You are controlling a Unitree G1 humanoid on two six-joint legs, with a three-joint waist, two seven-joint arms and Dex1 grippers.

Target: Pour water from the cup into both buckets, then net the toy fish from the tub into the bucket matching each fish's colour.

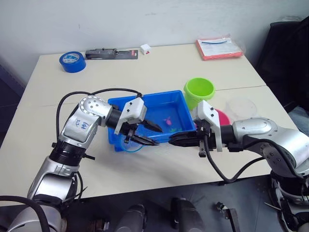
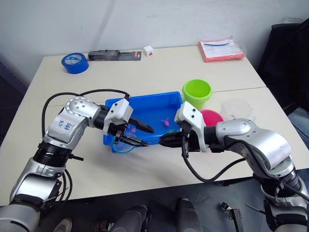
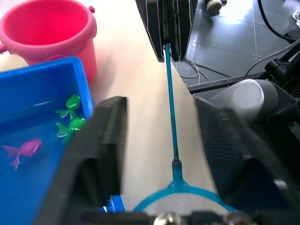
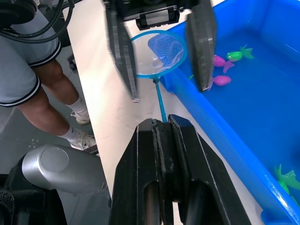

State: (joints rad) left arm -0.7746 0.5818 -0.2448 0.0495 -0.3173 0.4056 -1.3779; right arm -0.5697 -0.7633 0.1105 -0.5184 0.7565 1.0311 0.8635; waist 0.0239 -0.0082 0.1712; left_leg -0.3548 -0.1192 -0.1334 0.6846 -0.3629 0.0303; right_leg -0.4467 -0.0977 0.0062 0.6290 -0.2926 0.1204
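Netting is the step in hand, and the small round net [image 4: 161, 52] with its blue hoop, fine mesh and thin stick handle is held up over the table, just outside the near wall of the shallow bright blue plastic tub [image 1: 145, 104]. The right gripper [image 4: 161, 124] has its two black fingers pressed together on the far end of the handle. The left gripper [image 1: 147, 134] hangs over the hoop end with its fingers spread wide, one on each side of the stick, touching nothing as far as the views tell.

The net looks very light, the stick thin and probably springy, the mesh soft; a hold well back on the handle gives reach but lets the hoop wobble, so a slow dip seems wise. The tiny plastic toy fish, magenta ones [image 3: 26, 148] and green ones [image 3: 70, 124], lie in the tub; they will likely be slippery and drift away from the rim.

Beyond the tub's right end stand the small pink plastic bucket [image 3: 47, 30] and the lime green plastic bucket [image 1: 199, 90], with a clear round container [image 1: 241, 107], probably the cup, near them. A blue tape roll [image 1: 72, 61] lies well apart at the back of the pale table [image 1: 169, 65]
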